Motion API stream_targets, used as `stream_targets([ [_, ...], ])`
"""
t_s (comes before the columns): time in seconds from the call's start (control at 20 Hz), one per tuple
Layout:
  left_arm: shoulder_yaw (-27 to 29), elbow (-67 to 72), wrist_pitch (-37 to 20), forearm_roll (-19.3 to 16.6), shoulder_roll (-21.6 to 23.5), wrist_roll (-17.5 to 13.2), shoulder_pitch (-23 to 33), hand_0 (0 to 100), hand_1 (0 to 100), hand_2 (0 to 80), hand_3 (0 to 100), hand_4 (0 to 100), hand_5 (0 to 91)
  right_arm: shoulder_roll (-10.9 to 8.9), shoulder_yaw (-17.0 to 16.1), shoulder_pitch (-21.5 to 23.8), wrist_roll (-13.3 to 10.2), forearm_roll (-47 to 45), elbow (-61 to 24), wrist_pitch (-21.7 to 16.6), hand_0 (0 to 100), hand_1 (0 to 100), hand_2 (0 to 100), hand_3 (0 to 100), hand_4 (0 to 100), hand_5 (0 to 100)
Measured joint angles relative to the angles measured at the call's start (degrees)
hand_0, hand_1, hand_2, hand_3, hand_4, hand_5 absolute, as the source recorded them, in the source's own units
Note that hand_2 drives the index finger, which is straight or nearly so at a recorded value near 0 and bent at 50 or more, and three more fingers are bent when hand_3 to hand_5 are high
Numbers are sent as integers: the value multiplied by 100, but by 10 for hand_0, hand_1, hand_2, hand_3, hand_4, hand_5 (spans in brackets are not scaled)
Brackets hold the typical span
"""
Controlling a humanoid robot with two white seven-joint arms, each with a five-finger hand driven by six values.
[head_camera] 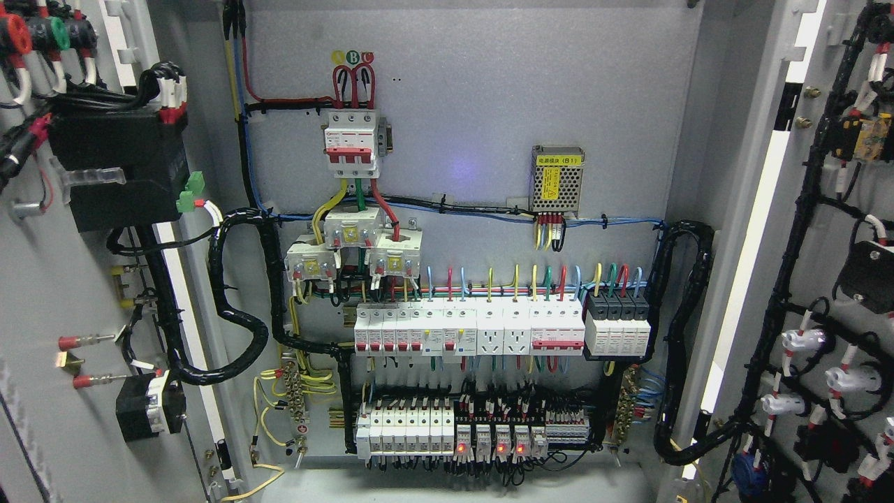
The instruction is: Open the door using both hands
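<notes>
An industrial electrical setting, seen straight into an open grey steel cabinet (pixel 475 105). Both doors (pixel 42 279) stand swung wide, their inner faces carrying wired components and black cable looms (pixel 237 321). On the back panel, a red-handled main breaker (pixel 351 143) sits above three current transformers (pixel 353 248), with a row of white breakers (pixel 468 332) and sockets beneath. A small mesh-cased power supply (pixel 557 178) bears a yellow label. Along the bottom, relays (pixel 489 440) glow with red indicator lights, and colour-coded wires run in red, yellow, green and blue.
</notes>
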Motion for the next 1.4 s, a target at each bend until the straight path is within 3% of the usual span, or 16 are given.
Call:
stream_targets([
  [0.75, -2, 1, 0, -1, 0, 0, 0, 0, 0, 0, 0, 0, 0, 218, 60, -138, -26, 156, 246, 1, 0, 0, 0, 0, 0, 0],
  [1.4, -1, -1, 0, -2, 0, 1, -1, 0, 0, 0, 0, 0, 0, -280, -464, 241, 35, 128, 136, -45, 0, 0, 0, 0, 0, 0],
])
